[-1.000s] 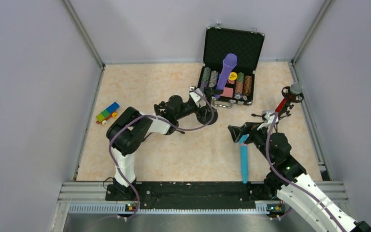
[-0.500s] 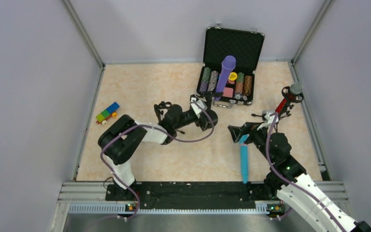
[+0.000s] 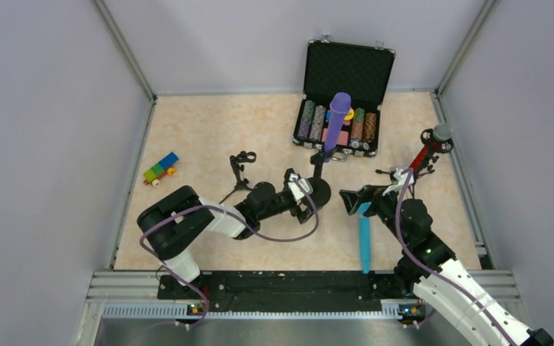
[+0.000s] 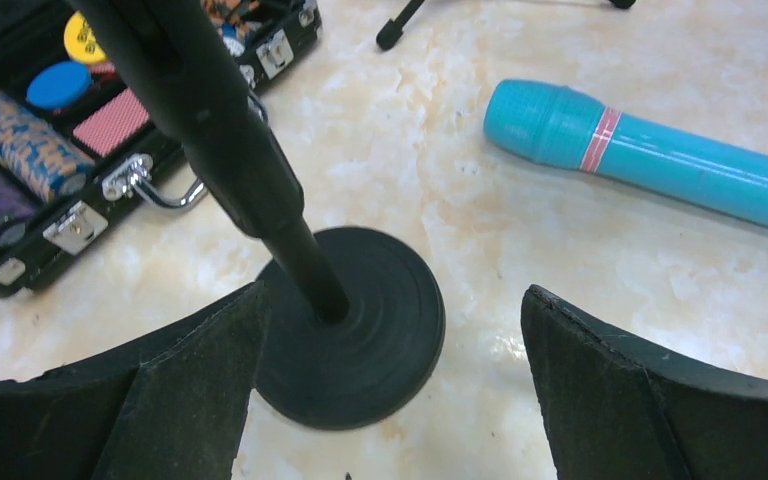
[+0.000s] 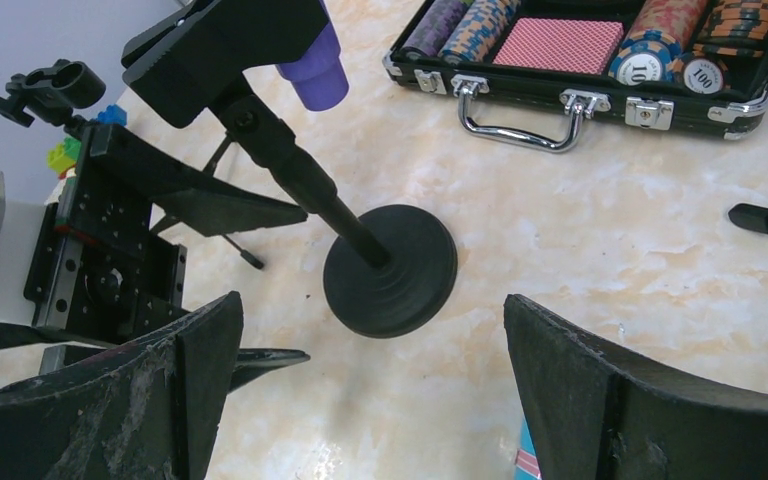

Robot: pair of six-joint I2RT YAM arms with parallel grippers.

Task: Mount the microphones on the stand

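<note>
Purple microphone (image 3: 339,115) and red microphone (image 3: 423,154) look mounted; teal microphone (image 3: 364,245) lies loose; left gripper (image 4: 392,293) and right gripper (image 5: 372,300) gape empty.

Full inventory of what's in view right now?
purple microphone: 1, purple, clipped in the round-base stand
teal microphone: 1, teal with a pink band, lying on the table
red microphone: 1, red with a silver head, in a clip stand at the right edge
round-base stand: 1, black, centre
tripod stand: 1, black, empty, left of centre
poker chip case: 1, black, open, far centre
toy block car: 1, multicoloured, far left
left gripper: 1, black, open, facing the stand's base
right gripper: 1, black, open, above the teal microphone's head
</note>
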